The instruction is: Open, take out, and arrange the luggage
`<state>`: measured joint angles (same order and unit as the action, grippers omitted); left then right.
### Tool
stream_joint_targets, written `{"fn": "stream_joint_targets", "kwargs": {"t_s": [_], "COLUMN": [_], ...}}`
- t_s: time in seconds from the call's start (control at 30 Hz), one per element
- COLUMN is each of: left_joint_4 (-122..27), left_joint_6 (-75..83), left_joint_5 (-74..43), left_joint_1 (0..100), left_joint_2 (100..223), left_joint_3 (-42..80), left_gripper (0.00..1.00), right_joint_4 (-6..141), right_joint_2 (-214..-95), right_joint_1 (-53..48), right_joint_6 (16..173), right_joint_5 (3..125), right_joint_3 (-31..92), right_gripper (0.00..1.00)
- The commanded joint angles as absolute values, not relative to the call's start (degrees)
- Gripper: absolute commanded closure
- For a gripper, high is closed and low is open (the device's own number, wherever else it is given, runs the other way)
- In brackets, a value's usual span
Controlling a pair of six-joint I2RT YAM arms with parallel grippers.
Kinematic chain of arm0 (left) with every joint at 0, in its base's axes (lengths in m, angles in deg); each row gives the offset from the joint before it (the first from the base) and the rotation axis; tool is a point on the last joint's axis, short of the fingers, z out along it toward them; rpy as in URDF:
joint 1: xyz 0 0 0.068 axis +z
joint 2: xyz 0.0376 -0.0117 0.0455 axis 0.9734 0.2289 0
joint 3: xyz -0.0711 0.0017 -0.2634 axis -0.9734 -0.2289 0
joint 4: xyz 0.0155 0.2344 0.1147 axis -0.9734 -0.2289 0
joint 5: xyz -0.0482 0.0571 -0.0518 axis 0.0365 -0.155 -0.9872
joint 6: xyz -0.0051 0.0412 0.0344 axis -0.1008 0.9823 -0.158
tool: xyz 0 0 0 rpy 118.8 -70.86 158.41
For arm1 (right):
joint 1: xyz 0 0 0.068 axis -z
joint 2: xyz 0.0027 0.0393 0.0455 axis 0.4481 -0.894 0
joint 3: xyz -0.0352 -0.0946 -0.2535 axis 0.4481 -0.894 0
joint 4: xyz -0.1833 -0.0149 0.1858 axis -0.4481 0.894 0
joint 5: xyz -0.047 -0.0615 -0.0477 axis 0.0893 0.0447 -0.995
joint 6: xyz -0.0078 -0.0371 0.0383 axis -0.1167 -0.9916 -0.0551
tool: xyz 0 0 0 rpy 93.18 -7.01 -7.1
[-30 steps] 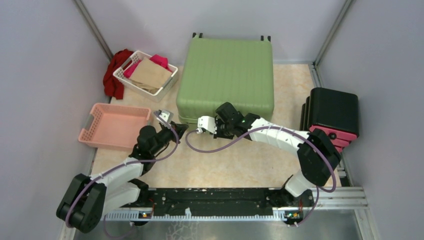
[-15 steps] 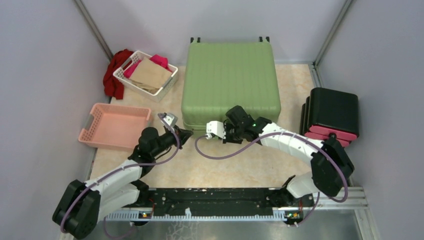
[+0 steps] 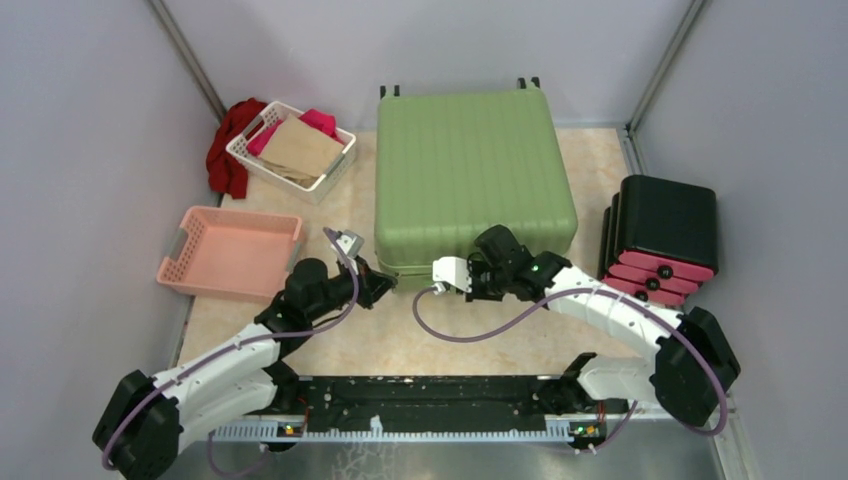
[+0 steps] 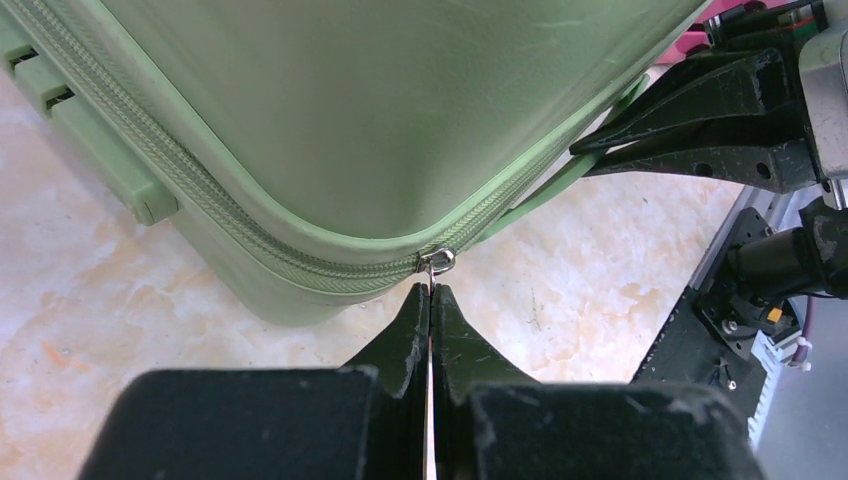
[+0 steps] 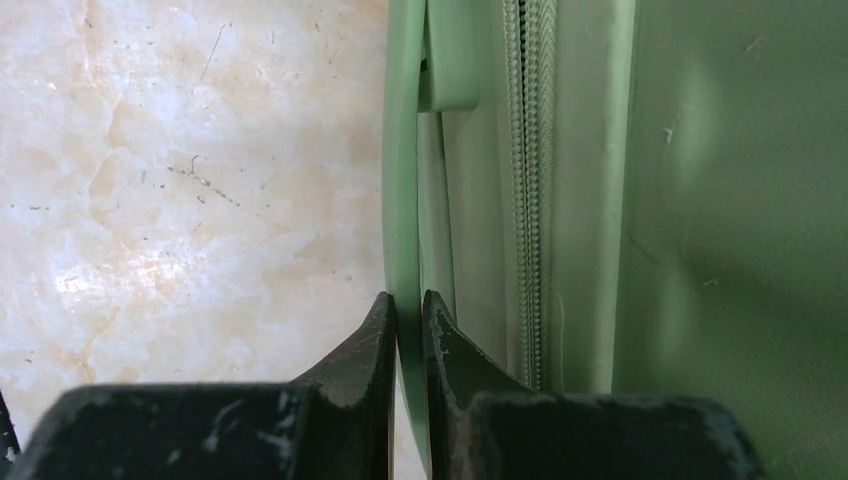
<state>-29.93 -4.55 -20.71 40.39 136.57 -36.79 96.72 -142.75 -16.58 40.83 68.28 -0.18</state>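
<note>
Large sage-green ribbed hard-shell suitcase (image 3: 470, 160) lying flat at the far middle of the pale marbled table (image 3: 380, 340), lid down, caster wheels (image 3: 529, 81) toward the back wall; left gripper (image 4: 430, 300) pressed fully closed on the small metal zipper pull (image 4: 437, 262) at the near-left corner; right gripper (image 5: 408, 305) pinched nearly together around the thin green handle strap (image 5: 404, 200) on the near side, apparently steadying the case; judged to be early in the opening step only; zip (image 5: 528, 150) closed along the near side, slider sitting at the corner; left to do: running the zip round, raising the lid, taking out the contents, arranging them; nothing of the inside visible.
</note>
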Motion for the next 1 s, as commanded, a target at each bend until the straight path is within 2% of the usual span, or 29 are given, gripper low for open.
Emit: {"fn": "stream_joint_targets", "kwargs": {"t_s": [0.0,0.37,0.77,0.97], "left_joint_4": [-40.49,-57.32,-58.64,-58.96], "left_joint_6": [-8.76,-16.35,-10.70,-6.61], "left_joint_5": [-11.61,0.61,7.59,8.27], "left_joint_1": [38.31,34.58,34.58,34.58], "left_joint_2": [136.11,132.41,137.87,136.55], "left_joint_3": [-35.54,-32.81,-28.36,-27.69], "left_gripper": [1.00,1.00,1.00,1.00], "right_joint_4": [107.67,108.12,110.05,110.80], "right_joint_2": [-138.39,-137.17,-135.33,-134.12], "right_joint_1": [-15.91,-15.65,-15.43,-14.86], "right_joint_6": [42.59,42.68,41.81,41.47], "right_joint_5": [68.51,67.96,66.79,66.51], "right_joint_3": [-2.00,-4.20,-6.92,-7.96], "right_gripper": [1.00,1.00,1.00,1.00]}}
